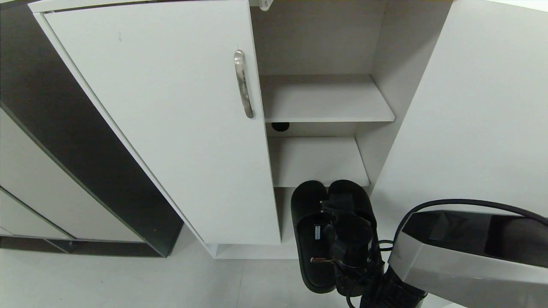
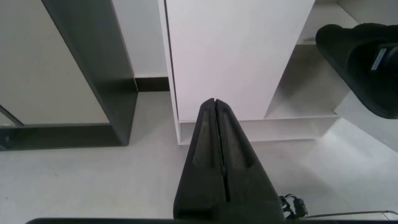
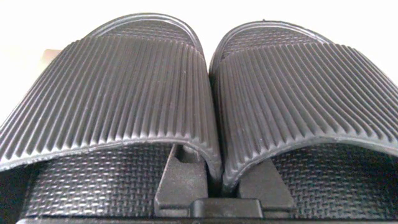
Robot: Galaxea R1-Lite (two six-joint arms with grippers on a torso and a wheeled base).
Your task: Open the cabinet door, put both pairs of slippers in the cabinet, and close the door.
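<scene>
A pair of black slippers [image 1: 310,239] hangs side by side, toes toward the cabinet, just in front of its lowest opening. My right gripper [image 1: 344,226] is shut on them. In the right wrist view its fingers [image 3: 180,183] reach in under the ribbed straps [image 3: 124,93] and pinch the inner sides of the two slippers together. The cabinet's right door [image 1: 471,107] stands wide open, while the left door [image 1: 171,119] with its metal handle [image 1: 243,83] is closed. My left gripper [image 2: 214,106] is shut on nothing, low over the floor and pointing at the cabinet base, with the slippers [image 2: 364,56] off to one side.
Inside the open half are an upper shelf [image 1: 321,100] and a lower shelf [image 1: 317,160], both bare, with a dark round hole [image 1: 280,126] in the back wall between them. A dark grey panel [image 1: 64,128] flanks the cabinet's left side. Light floor [image 1: 128,278] lies in front.
</scene>
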